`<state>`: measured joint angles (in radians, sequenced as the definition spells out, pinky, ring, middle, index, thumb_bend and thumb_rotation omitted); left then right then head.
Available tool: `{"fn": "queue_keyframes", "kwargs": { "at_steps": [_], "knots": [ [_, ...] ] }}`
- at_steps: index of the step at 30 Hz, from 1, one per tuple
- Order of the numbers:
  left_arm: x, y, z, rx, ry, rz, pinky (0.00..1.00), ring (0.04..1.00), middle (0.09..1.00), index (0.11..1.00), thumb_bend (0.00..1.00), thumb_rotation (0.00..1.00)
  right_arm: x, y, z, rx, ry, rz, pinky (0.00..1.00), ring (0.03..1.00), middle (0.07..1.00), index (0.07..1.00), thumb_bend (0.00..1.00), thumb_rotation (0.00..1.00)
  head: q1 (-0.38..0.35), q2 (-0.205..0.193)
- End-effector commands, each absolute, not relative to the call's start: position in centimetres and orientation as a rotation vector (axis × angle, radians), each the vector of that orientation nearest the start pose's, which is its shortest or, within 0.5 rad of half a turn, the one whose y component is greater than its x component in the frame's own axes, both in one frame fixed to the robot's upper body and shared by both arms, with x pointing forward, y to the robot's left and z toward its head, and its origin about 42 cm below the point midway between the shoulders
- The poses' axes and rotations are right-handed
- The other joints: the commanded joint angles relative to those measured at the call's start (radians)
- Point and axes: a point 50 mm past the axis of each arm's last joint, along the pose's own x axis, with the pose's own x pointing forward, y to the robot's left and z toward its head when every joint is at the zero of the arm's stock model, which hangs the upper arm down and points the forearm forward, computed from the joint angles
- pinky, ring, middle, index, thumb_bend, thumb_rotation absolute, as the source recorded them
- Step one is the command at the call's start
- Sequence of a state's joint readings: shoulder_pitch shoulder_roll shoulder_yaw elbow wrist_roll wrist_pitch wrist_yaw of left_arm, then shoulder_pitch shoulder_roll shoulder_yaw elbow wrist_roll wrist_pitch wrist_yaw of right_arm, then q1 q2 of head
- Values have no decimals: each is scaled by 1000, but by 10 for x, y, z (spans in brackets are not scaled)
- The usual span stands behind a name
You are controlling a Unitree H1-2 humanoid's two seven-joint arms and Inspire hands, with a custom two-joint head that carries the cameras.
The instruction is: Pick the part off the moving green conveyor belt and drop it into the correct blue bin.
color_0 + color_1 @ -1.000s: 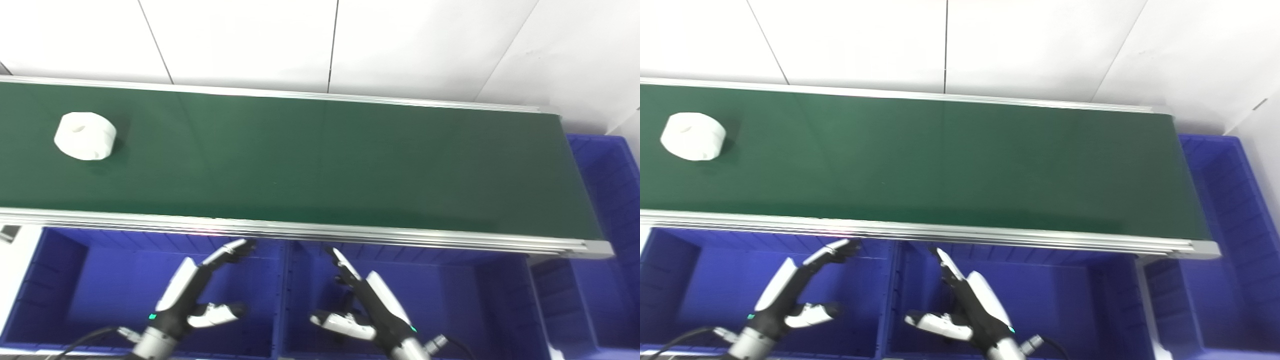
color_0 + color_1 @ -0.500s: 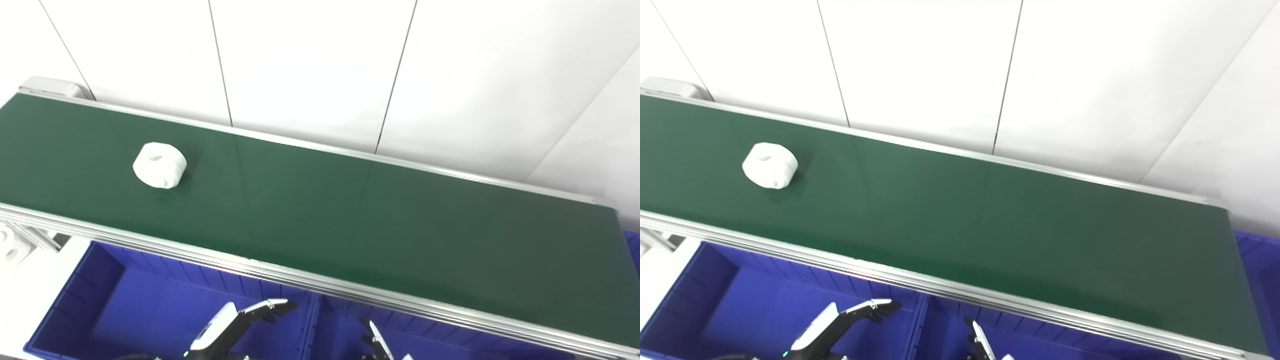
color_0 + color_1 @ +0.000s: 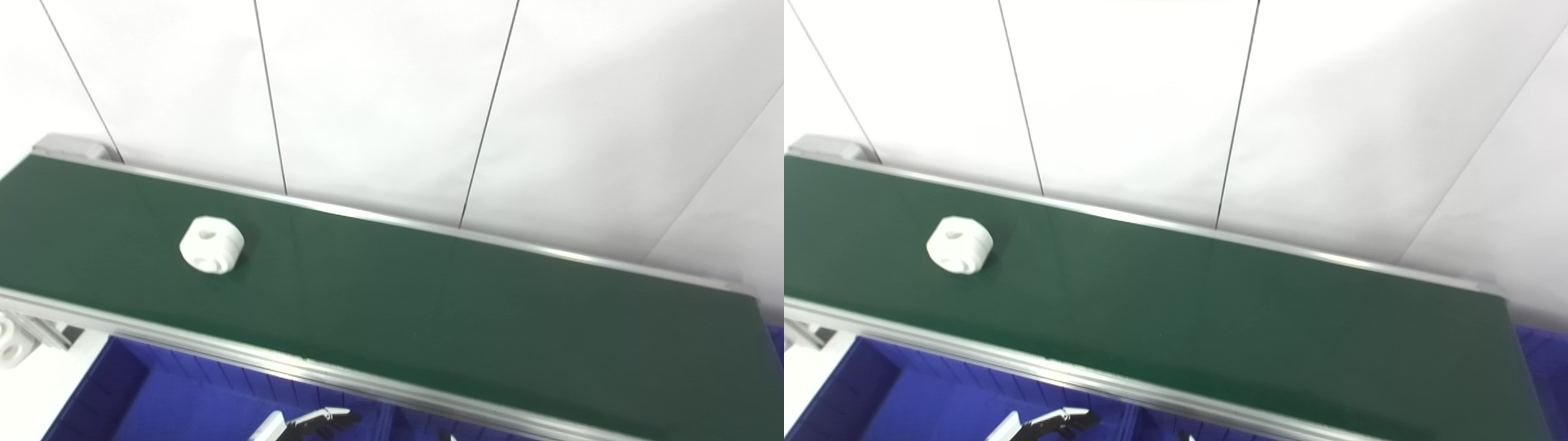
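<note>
On belt's left side, part (image 3: 212, 244) lies bore-up, untouched.

one white part (image 3: 212, 244) (holed), one belt (image 3: 429, 306)

The left hand (image 3: 306, 424) is cut off by the bottom edge — only dark fingertips and a strip of white shell show, so its grasp cannot be judged. Of the right hand (image 3: 450, 437), a tiny sliver shows. The blue bins (image 3: 184, 404) lie mostly out of frame — contents unseen.
</note>
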<state>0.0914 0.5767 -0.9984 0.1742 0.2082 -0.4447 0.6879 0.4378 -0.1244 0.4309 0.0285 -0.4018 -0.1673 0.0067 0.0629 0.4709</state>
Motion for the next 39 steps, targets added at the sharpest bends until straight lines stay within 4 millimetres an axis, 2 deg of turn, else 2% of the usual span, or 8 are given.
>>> {"fn": "queue_keyframes", "kwargs": {
  "at_steps": [1, 6, 10, 15, 21, 30, 33, 39],
  "knots": [
    [147, 232, 30, 466, -240, -409, 638, 727, 765, 758, 827, 784, 101, -145, 17, -356, 159, 457, 727, 904, 972, 1000, 952, 763, 2, -10],
    [172, 234, 59, 445, -370, -357, 621, 708, 748, 757, 802, 811, 104, -145, 13, -353, 156, 459, 693, 889, 968, 1000, 944, 761, 4, -29],
    [186, 235, 85, 420, -465, -317, 611, 697, 737, 744, 782, 813, 106, -145, 14, -354, 160, 459, 679, 879, 965, 1000, 939, 749, 8, -30],
    [200, 238, 114, 403, -552, -308, 615, 696, 747, 759, 819, 832, 107, -147, 13, -365, 154, 462, 676, 875, 962, 1000, 931, 749, 15, -27],
    [225, 241, 136, 419, -604, -343, 648, 737, 785, 785, 795, 815, 109, -151, 13, -356, 158, 465, 695, 883, 965, 1000, 949, 754, 21, -16],
    [270, 251, 149, 545, -613, -392, 758, 827, 855, 864, 791, 749, 115, -158, 13, -360, 150, 473, 693, 885, 960, 1000, 953, 757, 73, 6],
    [289, 256, 153, 590, -609, -379, 783, 846, 874, 881, 779, 729, 116, -160, 13, -352, 152, 470, 748, 910, 967, 1000, 960, 752, 87, 12],
    [320, 271, 168, 750, -561, -374, 793, 861, 898, 909, 787, 674, 116, -162, 14, -354, 146, 469, 773, 919, 969, 1000, 982, 768, 104, 25]
  ]
}}
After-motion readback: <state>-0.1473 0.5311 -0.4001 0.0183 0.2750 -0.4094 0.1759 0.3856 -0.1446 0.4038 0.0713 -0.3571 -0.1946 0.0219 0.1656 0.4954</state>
